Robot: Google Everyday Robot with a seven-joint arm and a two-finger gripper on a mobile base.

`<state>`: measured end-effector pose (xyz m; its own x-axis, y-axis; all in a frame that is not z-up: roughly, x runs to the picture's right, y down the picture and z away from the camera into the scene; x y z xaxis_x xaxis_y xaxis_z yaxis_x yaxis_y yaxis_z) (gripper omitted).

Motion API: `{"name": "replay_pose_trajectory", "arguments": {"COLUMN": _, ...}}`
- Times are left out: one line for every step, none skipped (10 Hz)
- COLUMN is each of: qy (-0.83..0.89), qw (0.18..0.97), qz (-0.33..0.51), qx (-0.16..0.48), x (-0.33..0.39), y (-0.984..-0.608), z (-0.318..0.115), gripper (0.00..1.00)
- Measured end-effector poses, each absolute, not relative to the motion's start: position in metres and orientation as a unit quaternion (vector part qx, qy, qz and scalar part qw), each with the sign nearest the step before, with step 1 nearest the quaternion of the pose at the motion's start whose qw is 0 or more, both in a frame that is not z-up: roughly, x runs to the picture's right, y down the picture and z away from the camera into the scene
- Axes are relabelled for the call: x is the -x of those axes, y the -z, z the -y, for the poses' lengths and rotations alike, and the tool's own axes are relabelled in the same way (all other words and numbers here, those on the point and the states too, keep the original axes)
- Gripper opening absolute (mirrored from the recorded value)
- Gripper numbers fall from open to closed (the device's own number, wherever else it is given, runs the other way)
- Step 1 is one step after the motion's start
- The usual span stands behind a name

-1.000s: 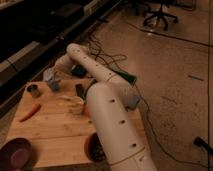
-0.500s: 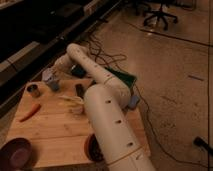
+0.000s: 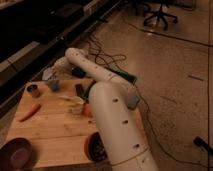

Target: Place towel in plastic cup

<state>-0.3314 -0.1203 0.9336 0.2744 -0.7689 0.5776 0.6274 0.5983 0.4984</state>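
My white arm reaches across the wooden table [image 3: 55, 135] to its far left corner. The gripper [image 3: 51, 77] hangs there, right over a small bluish plastic cup [image 3: 54, 85]. A pale grey towel [image 3: 48, 74] shows as a bunched patch at the gripper, just above the cup's rim. I cannot tell whether the towel is held or rests in the cup. The arm's wrist hides part of both.
A metal can [image 3: 33, 90] stands left of the cup. A carrot [image 3: 29, 112] lies at the left edge. A purple bowl [image 3: 17, 152] and a dark bowl [image 3: 95, 147] sit in front. Small items [image 3: 72, 100] lie mid-table. Cables [image 3: 107, 57] and office chairs [image 3: 160, 12] are on the floor beyond.
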Motion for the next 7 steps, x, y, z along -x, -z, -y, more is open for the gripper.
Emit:
{"name": "replay_pose_trajectory", "arguments": {"qy": 0.436, "qw": 0.793, "qz": 0.417, "qx": -0.086, "x": 0.3344, "y": -0.9356, "z": 0.1175, "gripper": 0.0}}
{"name": "replay_pose_trajectory", "arguments": {"qy": 0.432, "qw": 0.792, "qz": 0.423, "qx": -0.086, "x": 0.3347, "y": -0.9365, "z": 0.1172, "gripper": 0.0}}
{"name": "replay_pose_trajectory", "arguments": {"qy": 0.426, "qw": 0.792, "qz": 0.429, "qx": -0.084, "x": 0.3334, "y": -0.9397, "z": 0.1153, "gripper": 0.0}}
{"name": "replay_pose_trajectory", "arguments": {"qy": 0.419, "qw": 0.793, "qz": 0.434, "qx": -0.084, "x": 0.3316, "y": -0.9403, "z": 0.1168, "gripper": 0.0}}
{"name": "replay_pose_trajectory", "arguments": {"qy": 0.41, "qw": 0.795, "qz": 0.44, "qx": -0.08, "x": 0.3288, "y": -0.9438, "z": 0.1156, "gripper": 0.0}}
{"name": "replay_pose_trajectory", "arguments": {"qy": 0.412, "qw": 0.796, "qz": 0.437, "qx": -0.076, "x": 0.3289, "y": -0.9432, "z": 0.117, "gripper": 0.01}}
{"name": "replay_pose_trajectory", "arguments": {"qy": 0.418, "qw": 0.797, "qz": 0.431, "qx": -0.067, "x": 0.3301, "y": -0.9434, "z": 0.1161, "gripper": 0.07}}
